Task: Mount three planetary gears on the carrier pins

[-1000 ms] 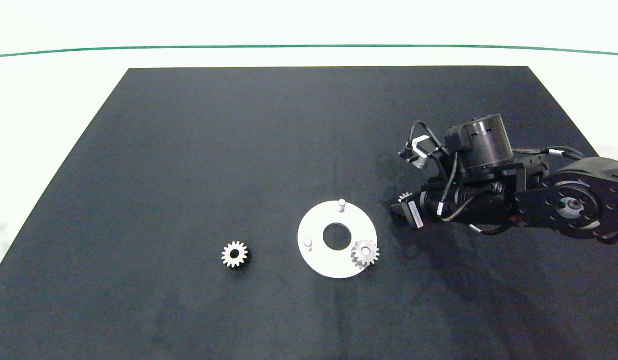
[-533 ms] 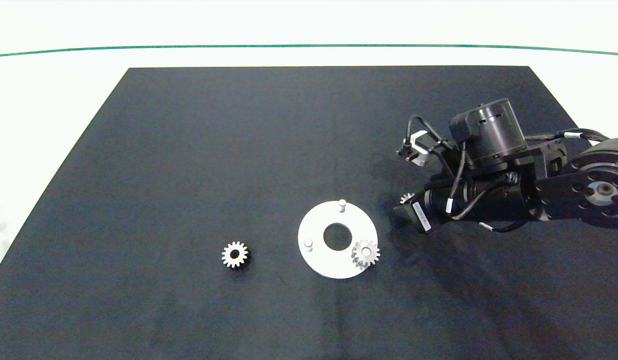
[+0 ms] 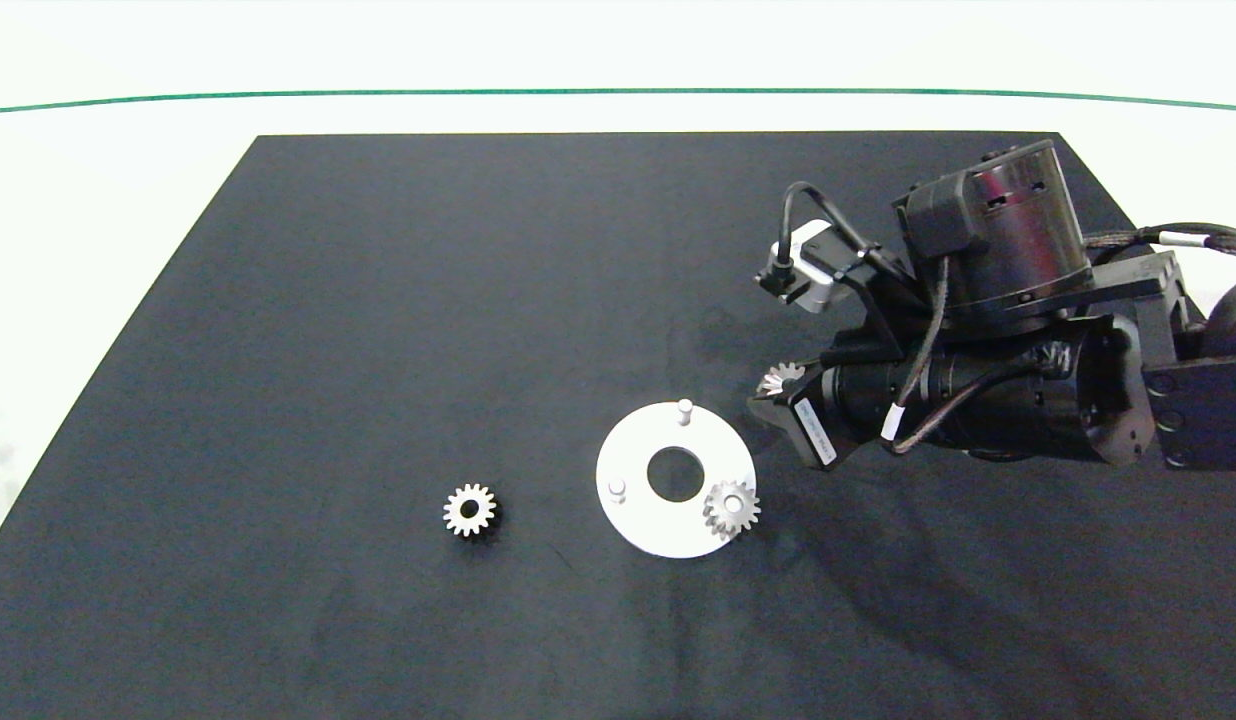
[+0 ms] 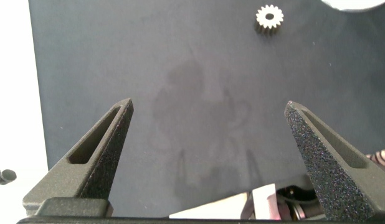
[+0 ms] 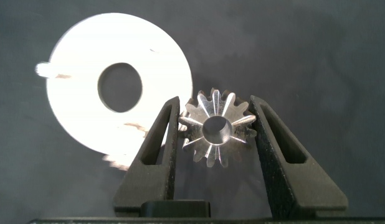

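the right gripper, clamped on a planetary gear just beside the white disc, could miss the bare far carrier pin if the bore sits off-centre, jamming the gear.

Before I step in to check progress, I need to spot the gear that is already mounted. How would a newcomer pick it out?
Start at the black mat, then find the white disc with a big central hole. The mounted gear sits at that disc's rim on the side nearest the camera. Unlike it, one gear lies loose on the mat and another is clamped in the right gripper.
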Motion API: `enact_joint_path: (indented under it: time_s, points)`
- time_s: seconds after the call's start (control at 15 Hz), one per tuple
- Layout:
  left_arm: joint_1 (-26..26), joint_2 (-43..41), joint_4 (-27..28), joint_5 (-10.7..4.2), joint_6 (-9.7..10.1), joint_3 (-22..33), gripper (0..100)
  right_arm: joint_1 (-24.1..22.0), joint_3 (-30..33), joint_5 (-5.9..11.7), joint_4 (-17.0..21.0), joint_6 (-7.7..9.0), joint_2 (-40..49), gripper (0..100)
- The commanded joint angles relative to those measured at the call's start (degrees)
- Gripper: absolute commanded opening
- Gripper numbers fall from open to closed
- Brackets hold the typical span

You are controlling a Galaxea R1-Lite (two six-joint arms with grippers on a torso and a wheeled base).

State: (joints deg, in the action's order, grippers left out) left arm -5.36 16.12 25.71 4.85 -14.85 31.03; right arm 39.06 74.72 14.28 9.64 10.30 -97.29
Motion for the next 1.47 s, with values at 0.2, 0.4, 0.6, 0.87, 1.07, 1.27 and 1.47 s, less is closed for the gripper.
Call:
enact_joint_path:
  time_s: [0.2,0.4,0.6,0.87,1.07,1.27,1.47]
  points:
    - [-0.1,0.3,0.0,0.07,-0.09,-0.2,100,2.0,1.0,1.28,-0.3,-0.11,-3.4,16]
    - [-0.1,0.3,0.0,0.07,-0.09,-0.1,100,2.1,1.7,1.28,-4.3,-0.19,-6.4,16]
    - [-0.1,0.6,0.0,0.07,-0.09,0.0,100,2.8,3.6,1.46,-4.5,-0.28,-7.4,16]
    - [-0.1,1.0,-0.9,0.07,-0.09,0.0,100,3.8,5.8,1.46,-4.4,-1.16,-9.8,16]
    - [0.0,0.8,-0.9,0.07,-0.09,-0.2,100,4.5,5.6,1.46,-4.5,-2.04,-10.4,16]
    - [-0.1,0.8,-0.9,-0.02,-0.09,0.1,100,4.5,6.4,1.55,-4.3,-2.13,-10.8,16]
    - [0.0,0.8,-0.9,-0.02,-0.09,0.2,100,4.2,6.4,1.55,-4.4,-2.30,-11.1,16]
